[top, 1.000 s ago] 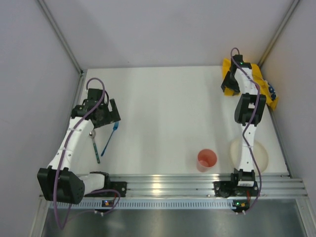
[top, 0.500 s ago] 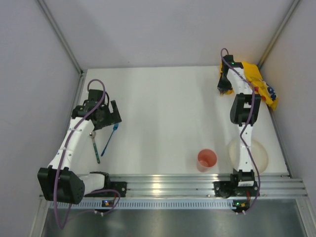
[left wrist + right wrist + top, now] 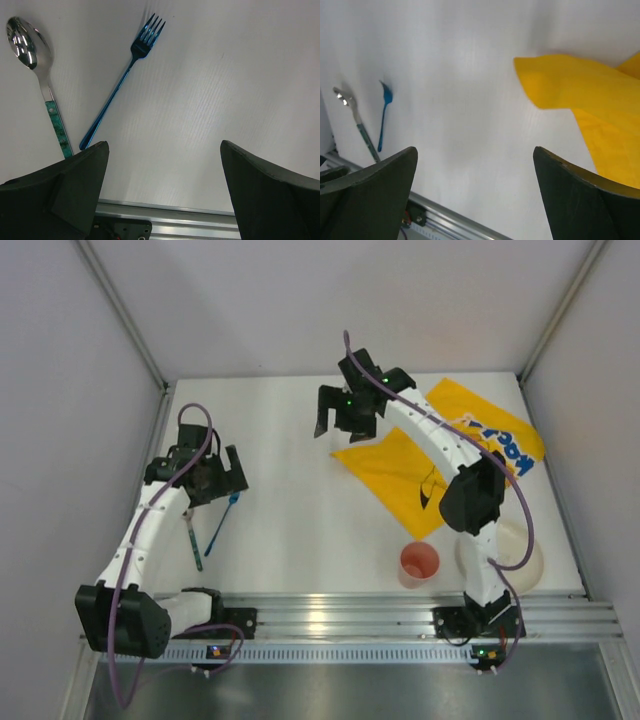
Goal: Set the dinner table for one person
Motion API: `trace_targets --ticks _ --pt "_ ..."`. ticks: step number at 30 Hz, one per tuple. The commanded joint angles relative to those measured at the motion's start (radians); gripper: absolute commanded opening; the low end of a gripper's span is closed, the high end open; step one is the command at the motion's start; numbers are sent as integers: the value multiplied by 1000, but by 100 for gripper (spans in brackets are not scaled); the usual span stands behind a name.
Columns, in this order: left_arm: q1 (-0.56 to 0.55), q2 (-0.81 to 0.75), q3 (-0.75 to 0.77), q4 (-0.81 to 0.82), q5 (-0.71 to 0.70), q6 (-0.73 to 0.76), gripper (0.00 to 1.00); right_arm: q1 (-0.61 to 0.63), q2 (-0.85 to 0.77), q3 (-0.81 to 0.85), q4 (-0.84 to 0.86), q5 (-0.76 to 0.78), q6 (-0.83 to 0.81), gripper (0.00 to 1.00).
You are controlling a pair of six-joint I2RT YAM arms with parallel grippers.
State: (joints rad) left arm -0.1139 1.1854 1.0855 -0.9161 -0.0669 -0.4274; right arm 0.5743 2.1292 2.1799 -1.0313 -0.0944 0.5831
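The dinner table (image 3: 290, 530) is a plain white top with a ribbed rail (image 3: 340, 615) at the near edge. A yellow printed mat (image 3: 400, 475) lies spread from the middle to the back right. My right gripper (image 3: 345, 420) hangs open just past the mat's left corner, and the right wrist view shows nothing in the gripper (image 3: 474, 150) and the mat (image 3: 580, 95) off to the right. A blue fork (image 3: 222, 523) and a green-handled spoon (image 3: 190, 538) lie at the left. My left gripper (image 3: 222, 478) is open and empty above them; fork (image 3: 122, 82) and spoon (image 3: 35, 60) show beyond the gripper (image 3: 164, 145).
A pink cup (image 3: 419, 563) stands upright near the front rail, right of centre. A pale round plate (image 3: 527, 558) lies at the front right, partly hidden behind the right arm. Grey walls and frame posts close in the table on three sides.
My right arm swung from the back right corner toward the middle, pulling the yellow mat out flat, then opened and let it go. The left arm has stayed still.
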Motion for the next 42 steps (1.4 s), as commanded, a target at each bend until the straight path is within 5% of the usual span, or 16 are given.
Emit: trace_targets --ticks 1,6,11,19,29,32,35,42 --pt "-3 -32 -12 34 38 -16 98 7 -37 -37 -3 -93 74 100" --pt "-3 -24 -22 59 101 -30 98 -7 -155 -152 -9 11 3 100" --pt "-4 -10 -21 80 156 -43 99 -149 -230 -340 -33 90 -91 100" --pt "-6 -52 -50 63 136 -57 98 -261 -212 -611 -6 134 -169 99" --pt "-6 -116 -45 -39 76 -74 99 -142 -13 -622 162 -82 -134 60" --pt "-6 -156 -49 -76 20 -79 98 -110 61 -557 181 -108 -118 33" --pt "-6 -197 -58 -128 -13 -82 98 -74 151 -456 191 -149 -105 18" --pt "-6 -265 -58 -208 -45 -97 98 -4 356 -4 232 -324 55 6"
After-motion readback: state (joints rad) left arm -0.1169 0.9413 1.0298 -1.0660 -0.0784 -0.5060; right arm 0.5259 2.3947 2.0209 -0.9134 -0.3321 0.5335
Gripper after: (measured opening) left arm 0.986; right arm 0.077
